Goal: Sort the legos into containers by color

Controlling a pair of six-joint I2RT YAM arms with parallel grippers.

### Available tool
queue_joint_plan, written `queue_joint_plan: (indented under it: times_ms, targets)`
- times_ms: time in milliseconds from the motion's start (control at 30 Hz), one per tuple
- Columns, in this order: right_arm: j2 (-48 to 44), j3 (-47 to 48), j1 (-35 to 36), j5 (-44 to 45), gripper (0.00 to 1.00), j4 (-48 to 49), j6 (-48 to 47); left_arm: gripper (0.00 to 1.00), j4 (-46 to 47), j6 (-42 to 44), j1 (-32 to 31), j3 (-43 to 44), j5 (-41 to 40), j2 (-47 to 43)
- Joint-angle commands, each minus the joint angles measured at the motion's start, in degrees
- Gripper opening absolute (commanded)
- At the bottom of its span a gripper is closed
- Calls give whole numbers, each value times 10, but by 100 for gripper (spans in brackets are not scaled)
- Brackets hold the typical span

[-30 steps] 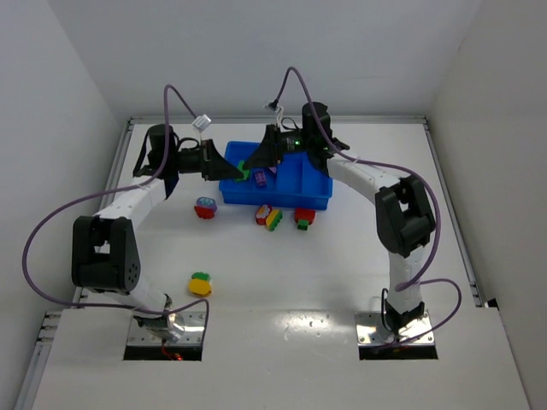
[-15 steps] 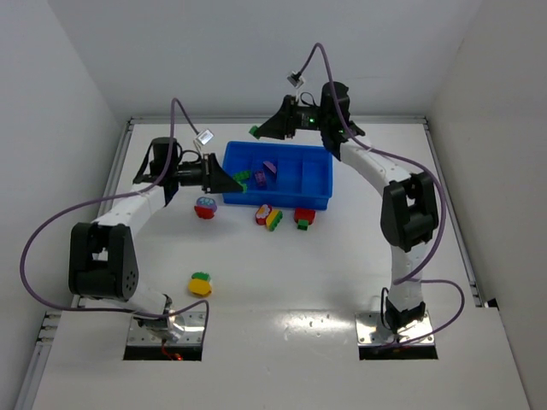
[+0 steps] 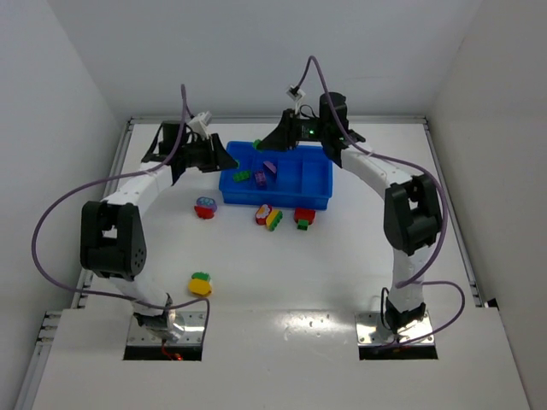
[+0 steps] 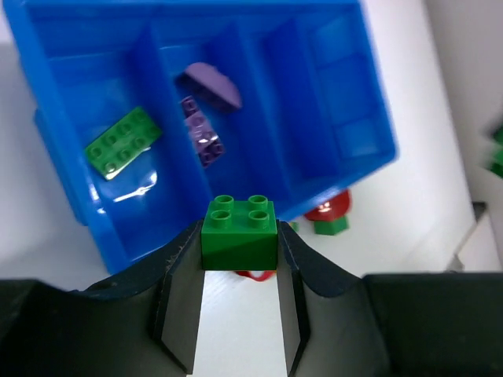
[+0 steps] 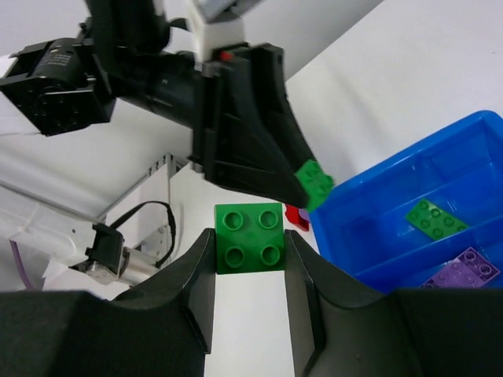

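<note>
Delivery of green pieces is judged to be in hand. A green brick (image 4: 239, 226) is clamped in the closed left tool (image 4: 239, 236) above the left end of the blue tray (image 4: 338, 102). A second green brick (image 5: 250, 236) is pinched by the right tool (image 5: 250, 245) close by. Lowering over the compartment holding the flat green plate (image 4: 123, 142), then release, is called for.

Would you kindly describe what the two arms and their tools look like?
The left arm and right arm have white links and bulky black joint housings, with a purple cable looping alongside each. The left tool and right tool are black, each with two wedge-shaped fingers. Both arms stand on shiny metal plates.
</note>
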Motion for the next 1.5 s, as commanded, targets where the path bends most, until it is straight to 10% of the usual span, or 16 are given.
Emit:
queue_joint_plan:
  times_ms: [0, 267, 733, 800, 1267, 1467]
  targets:
    - [-55, -7, -2, 8, 0, 5, -37, 42, -29, 13, -26, 28, -105, 15]
    - [-60, -12, -19, 8, 0, -7, -42, 74, -64, 36, -58, 86, -154, 54]
    - [51, 79, 27, 33, 2, -56, -89, 76, -82, -51, 13, 111, -243, -66]
    - [75, 99, 35, 54, 2, -68, -112, 100, -88, -51, 50, 111, -219, -72]
    - [160, 156, 92, 251, 12, -154, -236, 100, -91, -34, 135, 46, -96, -99]
    - [189, 173, 116, 304, 43, -159, -258, 100, -117, 9, 135, 52, -118, -99]
